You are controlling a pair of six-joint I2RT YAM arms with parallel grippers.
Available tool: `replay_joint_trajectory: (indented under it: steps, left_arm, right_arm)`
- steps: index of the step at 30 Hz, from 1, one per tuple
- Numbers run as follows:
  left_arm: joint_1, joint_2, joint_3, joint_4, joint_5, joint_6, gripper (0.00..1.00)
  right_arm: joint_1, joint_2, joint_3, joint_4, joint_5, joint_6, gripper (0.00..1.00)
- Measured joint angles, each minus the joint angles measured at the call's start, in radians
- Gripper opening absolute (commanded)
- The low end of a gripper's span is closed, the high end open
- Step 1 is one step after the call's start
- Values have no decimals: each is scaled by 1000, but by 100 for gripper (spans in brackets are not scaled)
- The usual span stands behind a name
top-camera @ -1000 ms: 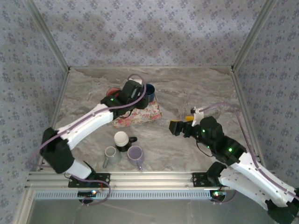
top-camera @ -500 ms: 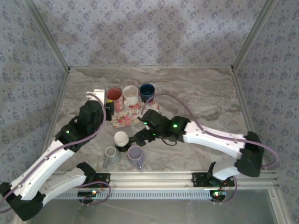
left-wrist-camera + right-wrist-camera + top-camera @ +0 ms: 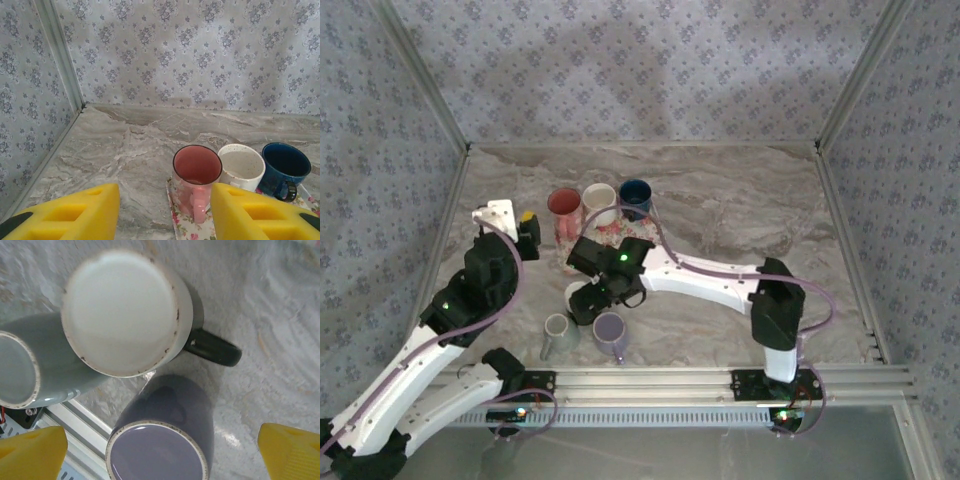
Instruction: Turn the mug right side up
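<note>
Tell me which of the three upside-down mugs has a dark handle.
The mug with the white base: its handle is nearly black. The grey-green mug and the purple mug beside it show no such handle.

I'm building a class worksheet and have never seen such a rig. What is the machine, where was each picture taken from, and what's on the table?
These are two robot arms bolted to one edge of a marble table. The wide picture looks down from above. The other two come from a camera on each arm's wrist, and the yellow pads in them belong to that arm's end effector. On a floral cloth stand three upright mugs: a pink mug, a white mug and a blue mug. Nearer the arms, three sit upside down: a white-bottomed mug with a dark handle, a grey mug and a lavender mug. The left end effector is open, facing the upright mugs. The right end effector is open above the upturned ones. Nothing is held.
</note>
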Motion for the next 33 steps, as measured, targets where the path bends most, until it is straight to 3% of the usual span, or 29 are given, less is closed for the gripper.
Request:
replay_joint_trajectory:
  steps: [13, 23, 27, 33]
  left_arm:
    - [-22, -33, -18, 11, -8, 19, 51]
    - [-23, -51, -24, 32, -25, 33, 51]
    - [-26, -60, -24, 37, -34, 37, 50]
    - [-27, -60, -29, 40, -34, 44, 50]
  right_arm:
    - [18, 157, 71, -153, -49, 29, 100]
    - [21, 207, 89, -155, -59, 33, 100]
    - [21, 208, 89, -149, -58, 33, 93]
    - [23, 208, 88, -146, -54, 37, 95]
